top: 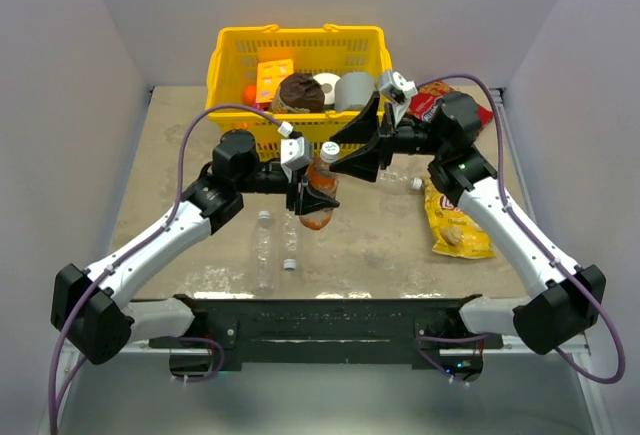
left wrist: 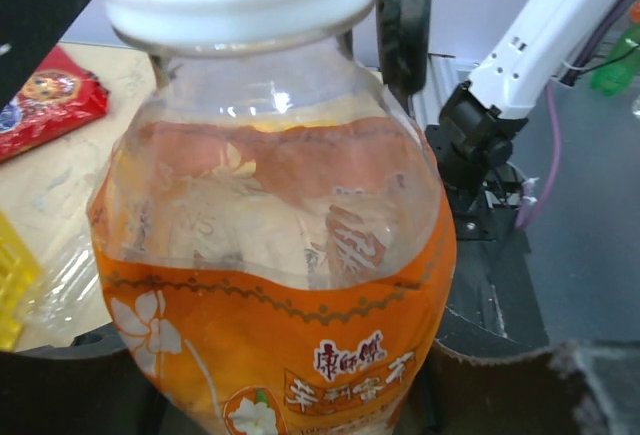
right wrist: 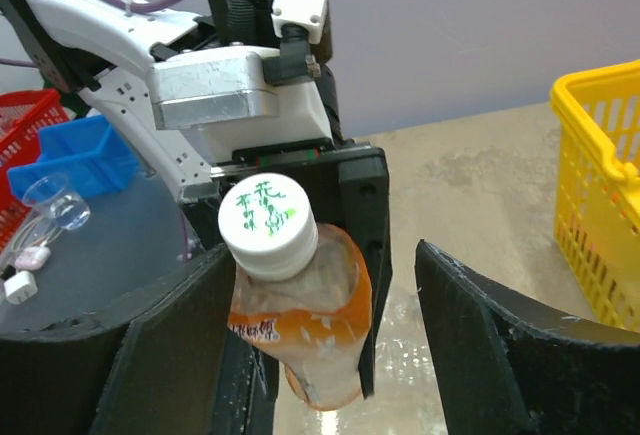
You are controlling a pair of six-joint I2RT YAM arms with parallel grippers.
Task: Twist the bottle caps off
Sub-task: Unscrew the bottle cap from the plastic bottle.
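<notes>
The left fingers (top: 316,195) are closed on the body of the bottle (right wrist: 312,327) and hold it tilted above the counter (top: 180,155), in front of the basket (top: 230,55). The right fingers (right wrist: 170,355) stand apart, one on each side of the cap (right wrist: 268,217), touching neither it nor the neck.

Handling, as judged: the bottle is thin clear plastic, empty, so light. Its walls are likely to dent under pressure and the glossy label looks slippery. Grip the body low, on the label band. Take the cap by its side wall, squarely, since it is small and offers little surface.

Appearance: orange label with white flowers, clear shoulder. The cap is white with green characters on its face.
</notes>
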